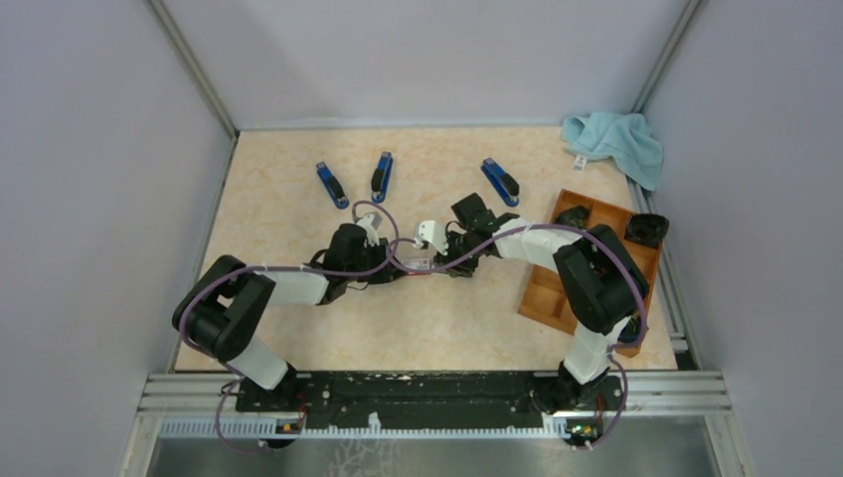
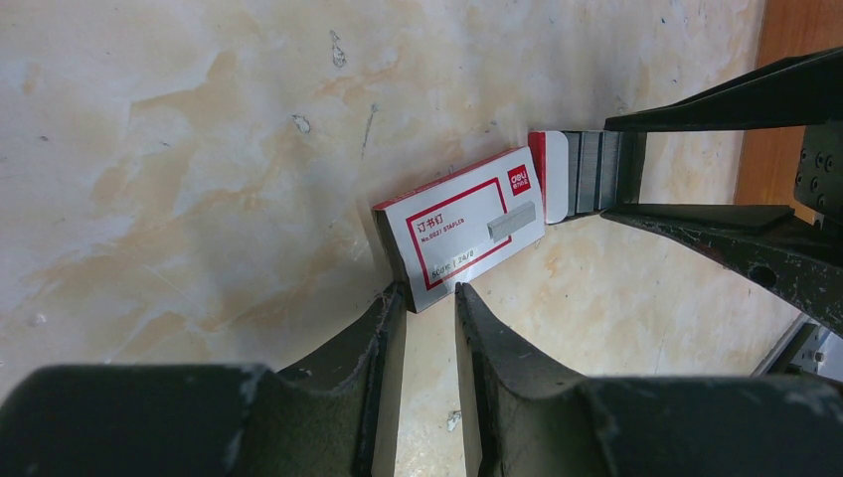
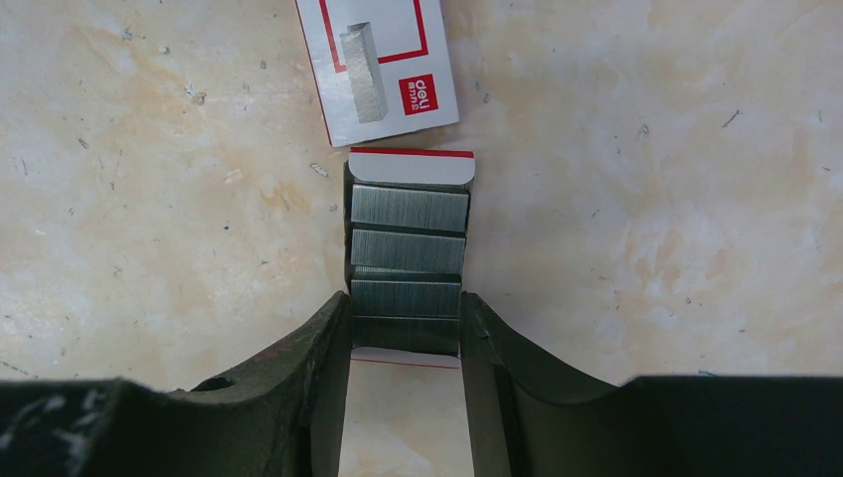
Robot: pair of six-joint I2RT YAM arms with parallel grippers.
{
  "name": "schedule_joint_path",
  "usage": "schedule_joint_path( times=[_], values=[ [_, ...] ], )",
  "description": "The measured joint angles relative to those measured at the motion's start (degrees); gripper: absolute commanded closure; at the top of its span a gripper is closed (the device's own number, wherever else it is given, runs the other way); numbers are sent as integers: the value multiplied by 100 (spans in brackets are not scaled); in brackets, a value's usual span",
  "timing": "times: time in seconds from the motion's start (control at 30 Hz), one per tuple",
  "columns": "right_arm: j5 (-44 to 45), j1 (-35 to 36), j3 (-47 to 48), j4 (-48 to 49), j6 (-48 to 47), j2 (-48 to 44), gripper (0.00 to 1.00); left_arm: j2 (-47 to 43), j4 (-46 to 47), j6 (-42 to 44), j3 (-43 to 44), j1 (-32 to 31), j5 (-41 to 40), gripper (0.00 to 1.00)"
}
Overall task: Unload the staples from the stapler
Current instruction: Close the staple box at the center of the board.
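White-and-red cardboard sleeve (image 2: 467, 224): near corner seemingly pinched in narrowly parted left hand (image 2: 429, 298), as anchor. White card tray (image 3: 413, 167) of grey metallic staple strips (image 3: 409, 248): sides clamped between right hand (image 3: 406, 308) fingers, for pulling free.

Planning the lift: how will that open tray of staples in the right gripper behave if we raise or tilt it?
The tray is thin card with no lid, so it will probably flex under the right gripper's squeeze. The staples lie as several separate strips; tilted, they would likely slide out. Packed metal: probably heavy for its size.
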Motion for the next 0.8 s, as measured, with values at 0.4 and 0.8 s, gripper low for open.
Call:
schedule_joint_path(
  times=[0.4, 0.8],
  values=[
    [-7, 39, 0, 13, 24, 0, 65, 15, -83, 4, 55, 11, 50, 68],
    [-4, 90, 4, 52, 22, 7, 65, 31, -90, 7, 68, 35, 94, 68]
  ],
)
